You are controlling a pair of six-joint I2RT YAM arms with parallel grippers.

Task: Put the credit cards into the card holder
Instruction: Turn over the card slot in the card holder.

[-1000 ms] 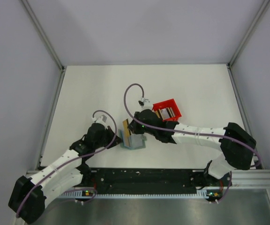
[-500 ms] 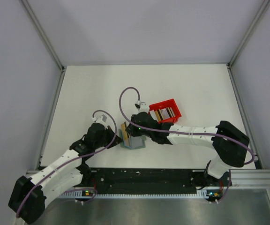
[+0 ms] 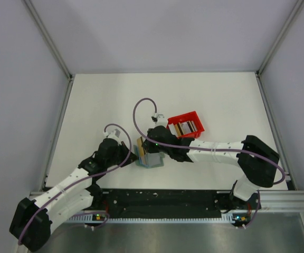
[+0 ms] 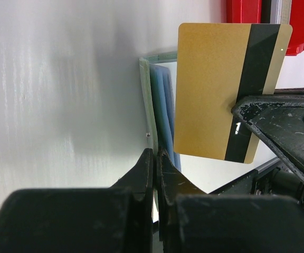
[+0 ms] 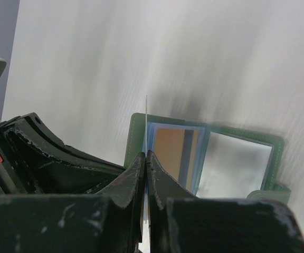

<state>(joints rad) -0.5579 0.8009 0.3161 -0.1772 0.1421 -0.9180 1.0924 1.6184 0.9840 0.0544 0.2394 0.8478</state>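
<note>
White desk (image 3: 220, 100) floors a grey-walled booth, and the card holder (image 3: 153, 159) lies open on it near the middle, toward the near edge. Your left end effector (image 4: 155, 158) is pinched shut on the holder's left flap, holding it up. Your right end effector (image 5: 145, 158) is clamped on a gold card (image 4: 210, 89) with a dark stripe, held on edge over the left side of the holder; whether it touches the pale blue pocket, you cannot tell. One striped card (image 5: 176, 153) already sits in that pocket. More cards (image 3: 188, 127) wait in the red bin (image 3: 186, 117), just to the far right of the holder.

By my judgement you are at the insertion step, with the task partway done. Next, line the card's lower edge up with the pocket mouth and slide it in low and slow. Watch that it does not catch on the card inside or pull the flap from the left grip.
</note>
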